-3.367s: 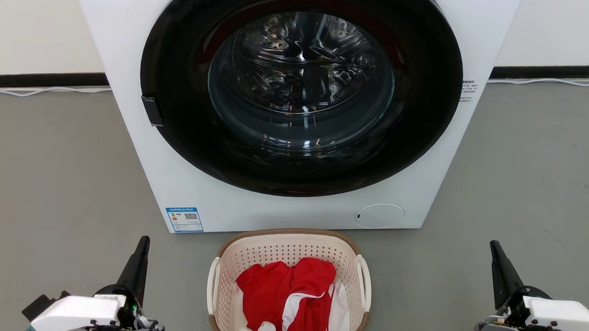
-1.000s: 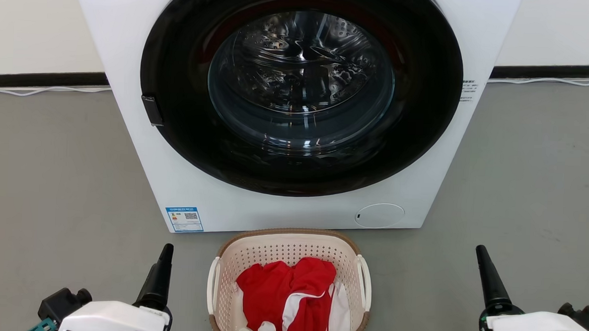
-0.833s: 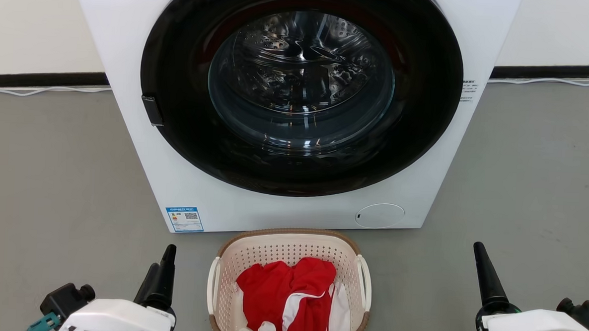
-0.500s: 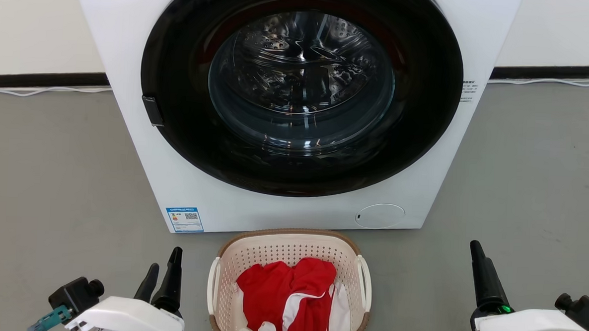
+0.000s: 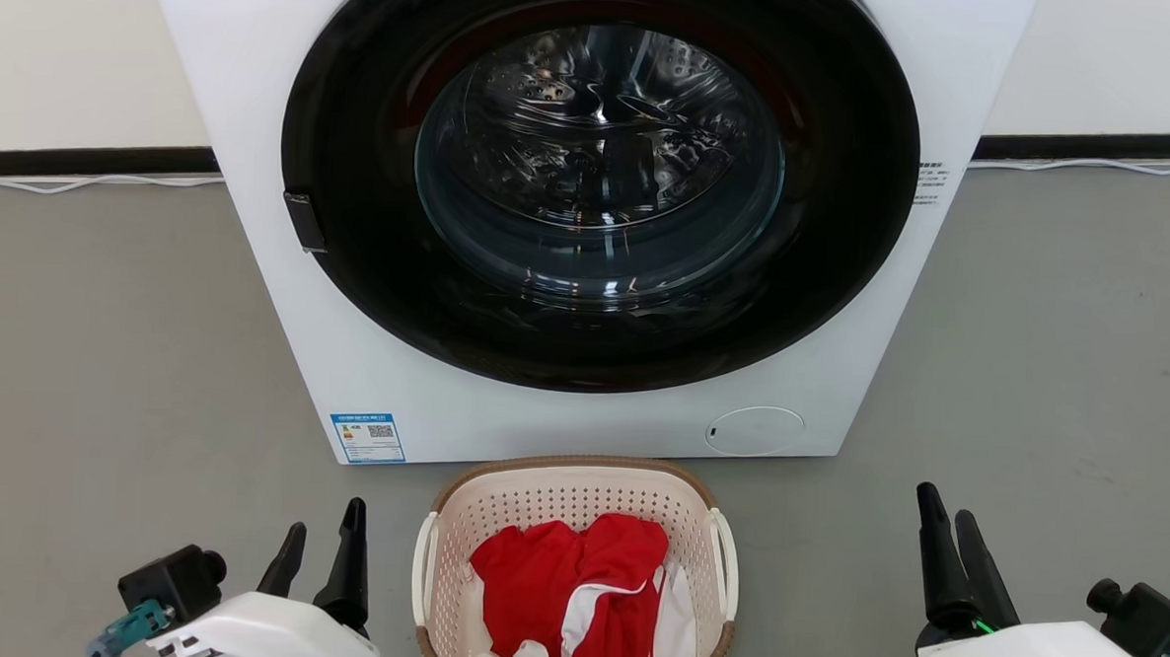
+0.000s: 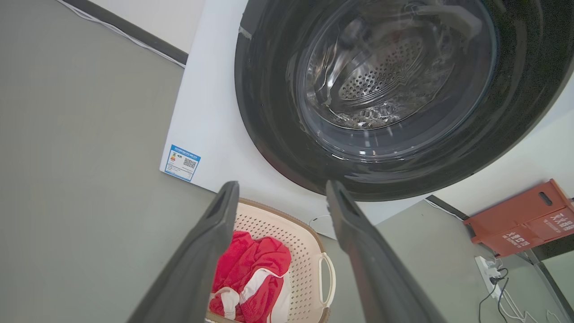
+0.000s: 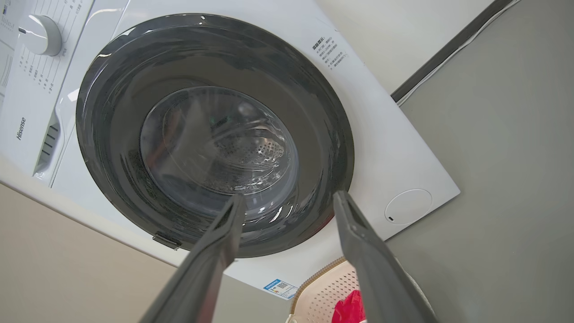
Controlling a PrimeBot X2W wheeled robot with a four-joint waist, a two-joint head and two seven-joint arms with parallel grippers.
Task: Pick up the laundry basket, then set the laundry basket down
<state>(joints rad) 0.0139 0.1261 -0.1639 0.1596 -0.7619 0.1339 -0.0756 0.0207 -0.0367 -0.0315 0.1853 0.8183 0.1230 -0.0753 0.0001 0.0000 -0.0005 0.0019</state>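
- Fingers [image 6: 202, 251] of the left gripper [image 5: 324, 518] are spread wide apart, and nothing is held between them.
- Fingers [image 7: 367, 260] of the right gripper [image 5: 945, 502] are likewise parted wide, with nothing gripped.
- Both grippers are seen low in the head view, pointing up the picture, one on each side of the laundry basket [image 5: 538, 499] and clear of it. The left gripper is placed near the basket's left handle. The right gripper is kept well apart from the right handle.
- The laundry basket is set upright on the grey floor [image 5: 100, 347], just in front of the washing machine [image 5: 281, 286], with its far rim close to the machine's base.
- Red and white clothes [image 5: 574, 585] are heaped inside the basket.
- A steel drum is seen through the glass of the machine's round dark door [image 5: 591, 181], and a blue label [image 5: 367, 437] is stuck at the lower left corner of its front.
- In the left wrist view, a red crate [image 6: 520, 220] and a power strip [image 6: 486, 269] are seen on the floor beyond the machine.
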